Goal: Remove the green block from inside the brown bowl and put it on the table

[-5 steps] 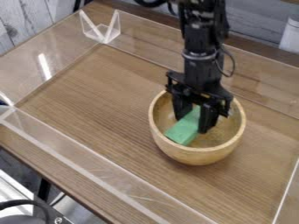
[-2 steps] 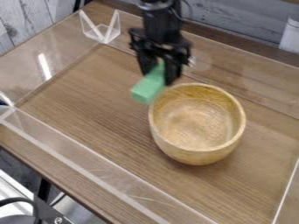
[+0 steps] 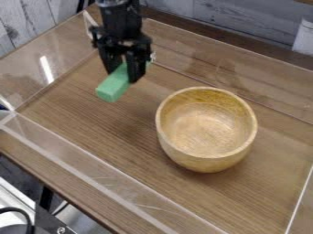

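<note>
**Green block held above the desk, left of the bowl**

At far left, low clear acrylic wall (image 3: 37, 137) along the edge of the wood-grain desk (image 3: 110, 146), catching pale reflections. Farther in and toward the top, black robot arm (image 3: 116, 14) coming down from the upper edge, pointing straight down. At its end, the tool (image 3: 123, 71), dark fingers (image 3: 106, 62) closed on the upper end of the green block (image 3: 113, 86). Block hanging tilted below the fingers, lower end down and to the left, bright green against the brown wood. That lower end hangs clear of the desk. Bare wood grain between block and bowl, the two well apart. To the right and nearer the camera, the brown bowl (image 3: 206, 128), round, thick-walled, pale wood, upright on the desk, its inside showing only smooth grain. Beyond the bowl at right, more of the desk surface and the far acrylic wall, with a pale plank backdrop (image 3: 244, 18) behind it.
</note>
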Robot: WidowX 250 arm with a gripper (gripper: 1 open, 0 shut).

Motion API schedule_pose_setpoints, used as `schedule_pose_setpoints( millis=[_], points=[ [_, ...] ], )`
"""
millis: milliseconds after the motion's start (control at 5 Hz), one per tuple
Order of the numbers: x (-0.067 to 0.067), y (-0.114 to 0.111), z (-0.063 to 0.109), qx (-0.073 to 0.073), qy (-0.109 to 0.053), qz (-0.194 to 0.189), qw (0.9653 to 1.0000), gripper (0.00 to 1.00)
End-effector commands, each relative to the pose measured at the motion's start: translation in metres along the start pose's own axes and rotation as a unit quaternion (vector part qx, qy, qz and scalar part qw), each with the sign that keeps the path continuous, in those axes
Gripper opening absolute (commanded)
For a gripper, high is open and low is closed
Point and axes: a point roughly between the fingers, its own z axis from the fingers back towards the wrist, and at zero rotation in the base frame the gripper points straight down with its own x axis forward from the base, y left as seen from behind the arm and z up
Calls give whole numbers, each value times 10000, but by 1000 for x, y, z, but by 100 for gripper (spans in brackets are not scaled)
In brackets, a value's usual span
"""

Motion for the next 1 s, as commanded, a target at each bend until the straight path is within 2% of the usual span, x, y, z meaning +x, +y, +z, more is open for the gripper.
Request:
schedule_pose_setpoints(
  millis=[0, 200, 400, 800],
  points=[
    [-4, -4, 1, 176, -188, -154, 9996, 0],
    [-8, -9, -11, 184, -131, -181, 9996, 0],
    [-8, -11, -15, 192, -126, -175, 9996, 0],
    [-5, -14, -14, 166, -164, -127, 9996, 0]
  ],
)
